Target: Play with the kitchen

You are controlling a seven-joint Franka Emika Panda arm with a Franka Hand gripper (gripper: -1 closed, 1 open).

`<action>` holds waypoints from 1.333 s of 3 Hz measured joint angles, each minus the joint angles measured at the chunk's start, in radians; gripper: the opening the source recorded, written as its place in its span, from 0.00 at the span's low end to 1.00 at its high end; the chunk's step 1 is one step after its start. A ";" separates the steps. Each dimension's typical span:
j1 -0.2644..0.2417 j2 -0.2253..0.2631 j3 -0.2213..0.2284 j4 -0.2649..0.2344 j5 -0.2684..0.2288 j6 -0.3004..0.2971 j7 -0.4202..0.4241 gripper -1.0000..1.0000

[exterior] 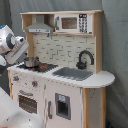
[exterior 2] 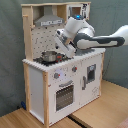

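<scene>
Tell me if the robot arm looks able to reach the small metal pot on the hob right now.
Probably yes. The arm hangs over the worktop just beside the metal pot on the hob, and nothing stands between them. The range hood sits well above, so the way down looks free.

You can see the tool's fingers in both exterior views, though in the first exterior view the arm (exterior: 11,44) is cut by the edge at 9 o'clock. The arm hides the kitchen's (exterior 2: 60,80) sink and faucet in the second exterior view. The microwave buttons (exterior: 83,23) are too small to read.
</scene>
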 joint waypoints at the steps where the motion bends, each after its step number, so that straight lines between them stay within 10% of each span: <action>1: -0.053 0.032 0.061 0.019 0.001 -0.046 0.000 1.00; 4: -0.246 0.052 0.179 0.148 0.043 -0.195 -0.010 1.00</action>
